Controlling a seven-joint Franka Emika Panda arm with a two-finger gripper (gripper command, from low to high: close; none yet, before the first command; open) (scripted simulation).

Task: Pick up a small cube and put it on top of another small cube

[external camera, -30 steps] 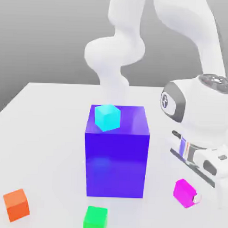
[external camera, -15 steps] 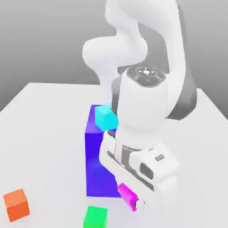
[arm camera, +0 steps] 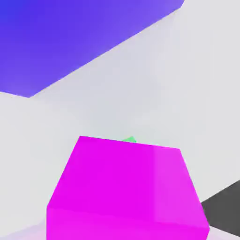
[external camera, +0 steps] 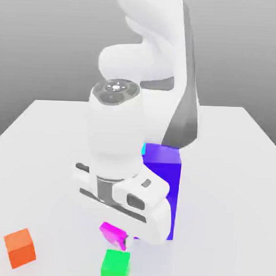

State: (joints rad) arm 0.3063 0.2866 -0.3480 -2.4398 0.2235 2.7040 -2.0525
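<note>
The small magenta cube (external camera: 110, 232) hangs off the table under my hand, with my gripper (external camera: 116, 237) shut on it. It is just above the small green cube (external camera: 115, 265), which rests on the table near the front edge, with a narrow gap between the two. In the hand view the magenta cube (arm camera: 126, 187) looms close, and a sliver of the green cube (arm camera: 130, 139) peeks out from behind its far edge.
A big blue-violet block (external camera: 164, 180) stands right behind the hand, with a bit of a cyan cube (external camera: 144, 148) showing on top. An orange cube (external camera: 20, 247) sits at the exterior view's front left. The white table (external camera: 44, 154) spreads all around.
My hand has carried the magenta cube from the exterior view's right, past the front of the blue block, to above the green cube. The arm now hides most of the block and the cyan cube.
</note>
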